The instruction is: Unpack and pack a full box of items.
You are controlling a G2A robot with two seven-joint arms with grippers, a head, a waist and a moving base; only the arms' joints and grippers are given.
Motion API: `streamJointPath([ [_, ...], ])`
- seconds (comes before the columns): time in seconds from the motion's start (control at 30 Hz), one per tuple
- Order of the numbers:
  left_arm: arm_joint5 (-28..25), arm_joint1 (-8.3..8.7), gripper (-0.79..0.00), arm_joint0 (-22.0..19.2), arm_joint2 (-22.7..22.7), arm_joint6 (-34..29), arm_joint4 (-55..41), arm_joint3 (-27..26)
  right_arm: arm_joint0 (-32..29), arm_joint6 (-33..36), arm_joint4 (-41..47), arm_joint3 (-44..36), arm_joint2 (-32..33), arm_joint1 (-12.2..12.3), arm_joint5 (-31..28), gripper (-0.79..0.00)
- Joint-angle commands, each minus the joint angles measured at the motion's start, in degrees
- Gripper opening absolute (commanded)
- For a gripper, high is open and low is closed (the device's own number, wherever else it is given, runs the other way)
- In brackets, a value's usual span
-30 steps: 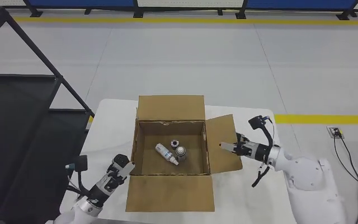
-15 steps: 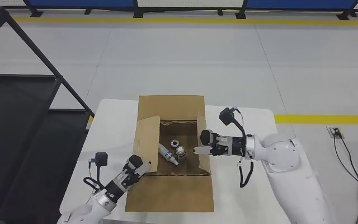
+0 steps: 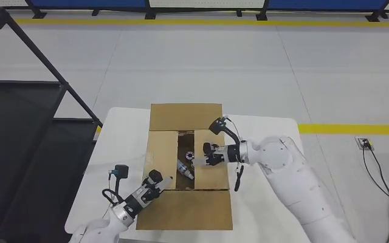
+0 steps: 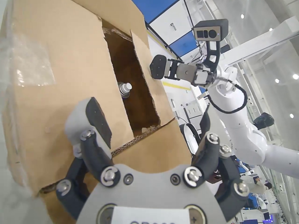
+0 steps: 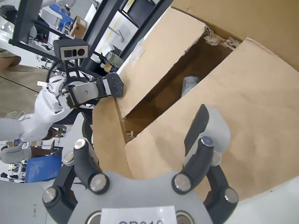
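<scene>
A cardboard box (image 3: 185, 206) stands mid-table with its front and back flaps spread outward. Both side flaps are folded inward, leaving a narrow gap (image 3: 186, 159). In the gap lie a white bottle (image 3: 184, 168) (image 5: 190, 83) and a dark capped can (image 3: 189, 155) (image 4: 125, 89). My left gripper (image 3: 155, 178) (image 4: 151, 127) is open, one pad resting on the left flap (image 4: 70, 71) near the box's front corner. My right gripper (image 3: 204, 155) (image 5: 142, 131) is open, pressed on the right flap (image 5: 222, 117). Each wrist view also catches the other arm's gripper across the gap.
The white table (image 3: 121, 140) has free room left and right of the box. A black frame and dark panel (image 3: 36, 140) stand beyond the table's left edge. A yellow floor line (image 3: 340, 129) runs to the right.
Both side flaps swung from lying open to folded over the box. The right gripper moved left with its flap, the left gripper moved right with its flap, narrowing the opening.
</scene>
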Motion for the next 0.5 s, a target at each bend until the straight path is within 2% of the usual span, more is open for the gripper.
streamJointPath([
  [0.0,0.15,0.06,0.0,-0.18,0.18,-0.04,0.13,0.24,0.0,-0.4,-1.35,0.23,-0.96,-0.02,-1.07,0.0],
  [0.2,0.52,0.22,0.0,-0.66,0.52,0.08,-0.02,0.79,0.12,-3.84,-5.7,0.61,-2.88,-0.13,-0.49,0.0],
  [0.47,0.86,0.42,0.0,-0.78,0.88,0.61,-0.05,1.27,0.77,-4.52,-5.82,1.15,-4.03,-0.13,-0.65,0.0],
])
